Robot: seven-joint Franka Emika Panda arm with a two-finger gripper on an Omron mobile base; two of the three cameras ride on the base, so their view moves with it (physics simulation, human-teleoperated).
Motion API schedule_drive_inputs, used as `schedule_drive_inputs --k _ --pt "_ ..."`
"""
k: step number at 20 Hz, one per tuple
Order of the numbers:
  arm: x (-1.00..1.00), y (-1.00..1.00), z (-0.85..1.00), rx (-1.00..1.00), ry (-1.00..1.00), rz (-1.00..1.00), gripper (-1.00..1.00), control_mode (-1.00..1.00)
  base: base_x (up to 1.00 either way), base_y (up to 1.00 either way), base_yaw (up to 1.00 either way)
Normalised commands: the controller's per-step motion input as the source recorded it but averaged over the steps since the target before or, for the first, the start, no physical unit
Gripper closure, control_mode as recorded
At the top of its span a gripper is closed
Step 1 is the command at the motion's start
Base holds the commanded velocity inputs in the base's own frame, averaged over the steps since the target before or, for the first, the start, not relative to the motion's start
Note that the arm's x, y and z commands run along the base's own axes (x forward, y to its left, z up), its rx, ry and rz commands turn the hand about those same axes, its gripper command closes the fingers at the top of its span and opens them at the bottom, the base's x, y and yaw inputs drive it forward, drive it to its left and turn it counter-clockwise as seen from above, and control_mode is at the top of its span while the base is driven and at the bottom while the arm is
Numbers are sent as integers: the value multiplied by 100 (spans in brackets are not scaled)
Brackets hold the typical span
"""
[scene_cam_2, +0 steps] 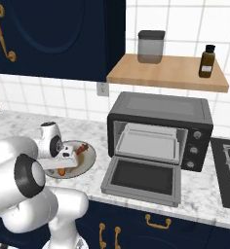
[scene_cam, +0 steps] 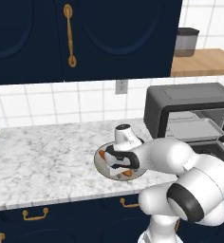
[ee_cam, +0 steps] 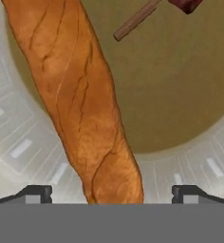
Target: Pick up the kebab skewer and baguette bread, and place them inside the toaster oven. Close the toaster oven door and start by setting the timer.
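Observation:
In the hand view the orange-brown baguette bread [ee_cam: 80, 104] lies on a round plate [ee_cam: 194, 166], and its near end runs down between my fingertips. My gripper [ee_cam: 111, 193] is open and astride that end, holding nothing. The kebab skewer [ee_cam: 135, 21] lies beyond the loaf at the top of that view. From the base views my gripper [scene_cam: 119, 166] [scene_cam_2: 67, 165] points down onto the plate [scene_cam: 100, 163] [scene_cam_2: 90, 158]. To the right stands the dark toaster oven [scene_cam: 180, 102] [scene_cam_2: 161, 109]. Its door [scene_cam_2: 142, 181] is folded down open. Pale knobs [scene_cam_2: 197, 134] sit on its right face.
A wooden shelf [scene_cam_2: 170, 73] above the oven carries a grey canister [scene_cam_2: 150, 46] and a brown bottle [scene_cam_2: 207, 61]. A stove top [scene_cam_2: 229, 170] lies right of the oven. Dark cabinets hang overhead. The marble counter [scene_cam: 42, 156] stretches left of the plate.

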Motion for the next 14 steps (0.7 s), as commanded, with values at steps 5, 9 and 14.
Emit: schedule_drive_inputs --k 5,9,14 --pt "14 -2 -12 0 0 0 100 -100 0 0 0" --pt "17 -3 -17 0 0 0 100 -100 0 0 0" --pt "-4 -4 2 0 -1 1 100 -100 0 0 0"
